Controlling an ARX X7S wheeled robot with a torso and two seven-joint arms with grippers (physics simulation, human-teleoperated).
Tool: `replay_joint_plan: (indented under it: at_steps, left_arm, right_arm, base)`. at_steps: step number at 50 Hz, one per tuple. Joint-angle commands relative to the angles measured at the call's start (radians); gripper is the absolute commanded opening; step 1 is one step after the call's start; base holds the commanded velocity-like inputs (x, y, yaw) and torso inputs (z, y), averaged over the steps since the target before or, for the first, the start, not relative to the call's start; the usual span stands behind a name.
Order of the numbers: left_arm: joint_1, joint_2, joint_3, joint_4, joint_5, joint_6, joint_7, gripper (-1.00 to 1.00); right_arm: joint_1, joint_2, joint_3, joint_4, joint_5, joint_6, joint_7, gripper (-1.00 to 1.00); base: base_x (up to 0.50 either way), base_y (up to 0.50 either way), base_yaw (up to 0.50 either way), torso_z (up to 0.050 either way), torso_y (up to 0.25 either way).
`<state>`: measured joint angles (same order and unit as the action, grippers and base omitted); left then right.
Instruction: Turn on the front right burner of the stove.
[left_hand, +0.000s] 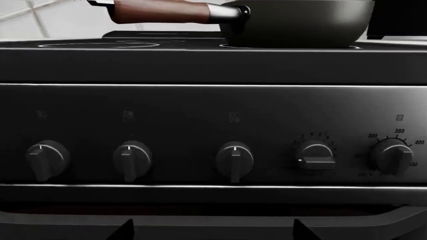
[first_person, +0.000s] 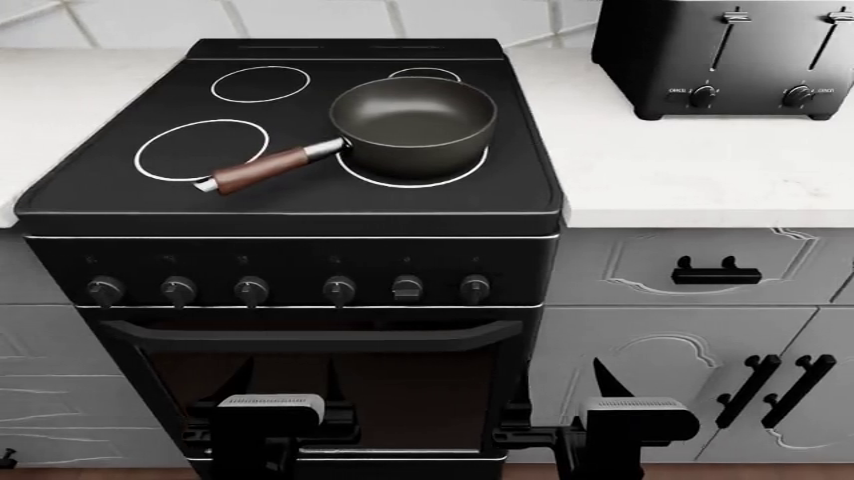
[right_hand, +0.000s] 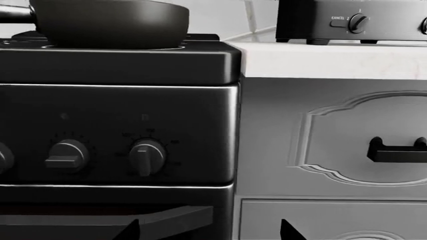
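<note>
The stove (first_person: 287, 200) stands set into the white desk (first_person: 694, 180), which runs along both its sides, against the tiled back wall. Its glossy glass top carries four white rings. The front right burner (first_person: 407, 178) is the widest ring, near the front edge of the top on the side next to the toaster (first_person: 727, 55); most of it is covered by the dark frying pan (first_person: 414, 125), so only an arc of its outline shows in front of the pan. The pan's brown handle (first_person: 260, 170) points toward the front left ring (first_person: 200, 150).

Six round knobs run in a row across the stove's front panel, above the bar handle of the oven door (first_person: 314, 335). In the left wrist view five of them show; the fourth knob (left_hand: 315, 156) has its grip turned sideways, while three beside it point straight down. In the right wrist view the same sideways knob (right_hand: 68, 155) sits just beside the last knob (right_hand: 147, 156), which is nearest the stove's right edge.

The left claw (first_person: 271, 412) hangs low in front of the oven door, touching nothing, its two fingers spread wide. The right claw (first_person: 627, 420) hangs at the same level before the white cabinet door beside the stove, also wide and empty. The toaster sits at the desk's back right.
</note>
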<state>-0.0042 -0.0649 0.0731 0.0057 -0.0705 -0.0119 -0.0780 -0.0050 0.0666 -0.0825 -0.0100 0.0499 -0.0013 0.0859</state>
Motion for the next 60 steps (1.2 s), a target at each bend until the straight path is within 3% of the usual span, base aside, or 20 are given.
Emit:
replay_joint_plan:
  at_steps: [1, 46, 60]
  left_arm:
    - [-0.002, -0.016, 0.018, -0.001, -0.015, 0.0, -0.019, 1.0]
    - [-0.007, -0.059, 0.069, -0.003, -0.059, 0.007, -0.069, 1.0]
    - [-0.008, -0.069, 0.083, -0.004, -0.062, 0.01, -0.084, 1.0]
  right_arm:
    - [0.001, 0.015, -0.019, 0.002, 0.015, -0.005, 0.018, 1.0]
    - [0.009, 0.058, -0.069, 0.005, 0.054, -0.012, 0.075, 1.0]
    - [0.01, 0.066, -0.076, 0.009, 0.069, -0.019, 0.088, 1.0]
  base:
    - [0.0, 0.5, 0.0, 0.0, 0.0]
    - [0.0, 0.49, 0.0, 0.0, 0.0]
    - [0.0, 0.03, 0.0, -0.006, 0.0]
